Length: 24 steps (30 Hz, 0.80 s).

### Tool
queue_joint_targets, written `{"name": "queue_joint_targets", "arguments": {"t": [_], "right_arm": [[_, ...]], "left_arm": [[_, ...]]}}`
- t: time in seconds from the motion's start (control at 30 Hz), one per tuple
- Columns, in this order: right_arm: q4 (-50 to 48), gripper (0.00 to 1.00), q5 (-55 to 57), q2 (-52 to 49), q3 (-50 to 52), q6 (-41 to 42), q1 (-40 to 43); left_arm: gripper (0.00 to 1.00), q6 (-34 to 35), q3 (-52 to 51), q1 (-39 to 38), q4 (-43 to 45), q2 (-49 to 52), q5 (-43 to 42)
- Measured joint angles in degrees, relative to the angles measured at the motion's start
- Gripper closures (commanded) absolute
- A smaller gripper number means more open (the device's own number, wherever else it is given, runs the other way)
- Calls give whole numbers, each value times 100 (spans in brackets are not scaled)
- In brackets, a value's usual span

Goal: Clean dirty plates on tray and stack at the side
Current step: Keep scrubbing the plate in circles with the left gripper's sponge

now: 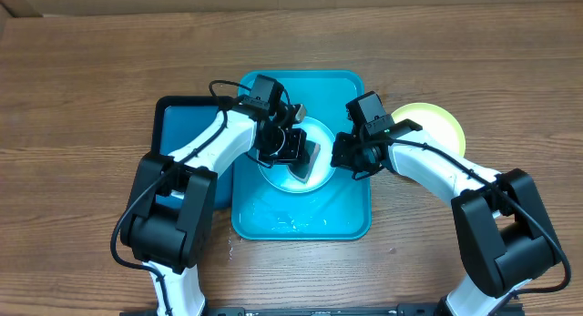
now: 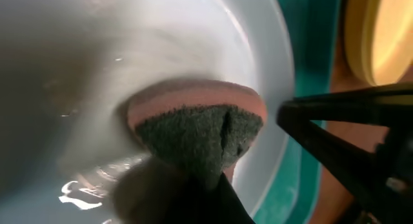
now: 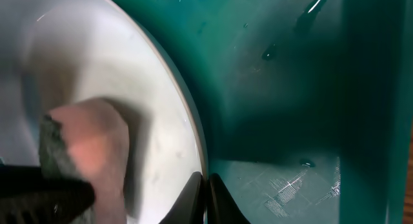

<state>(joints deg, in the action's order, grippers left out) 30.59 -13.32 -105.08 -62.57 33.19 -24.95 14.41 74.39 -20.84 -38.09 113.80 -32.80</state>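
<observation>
A pale light blue plate (image 1: 321,138) lies nearly flat in the turquoise tray (image 1: 301,216). My left gripper (image 1: 296,154) is shut on a pink sponge with a dark green scouring face (image 2: 193,124), and the sponge presses on the plate's inner face (image 2: 129,69). My right gripper (image 1: 342,158) is shut on the plate's right rim, its fingertips (image 3: 197,195) pinching the edge (image 3: 193,130) over the tray floor (image 3: 277,88). The sponge (image 3: 90,153) also shows in the right wrist view. One yellow-green plate (image 1: 437,125) lies on the table right of the tray.
A smaller dark blue tray (image 1: 178,134) lies against the turquoise tray's left side, under my left arm. The turquoise tray's floor is wet near its front edge (image 1: 291,223). Brown wooden table surrounds everything.
</observation>
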Motion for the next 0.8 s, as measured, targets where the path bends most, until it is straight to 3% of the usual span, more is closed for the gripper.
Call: {"name": "queue_joint_targets", "arguments": {"t": [0.27,0.8], "right_arm": [[-4,96,-2,0,0,2,0],[-11,96,-15,0,0,2,0]], "left_arm": [[96,-280,1003,111,-870,-87,-55],[96,-391,1167,-118,-994,-76,1762]]}}
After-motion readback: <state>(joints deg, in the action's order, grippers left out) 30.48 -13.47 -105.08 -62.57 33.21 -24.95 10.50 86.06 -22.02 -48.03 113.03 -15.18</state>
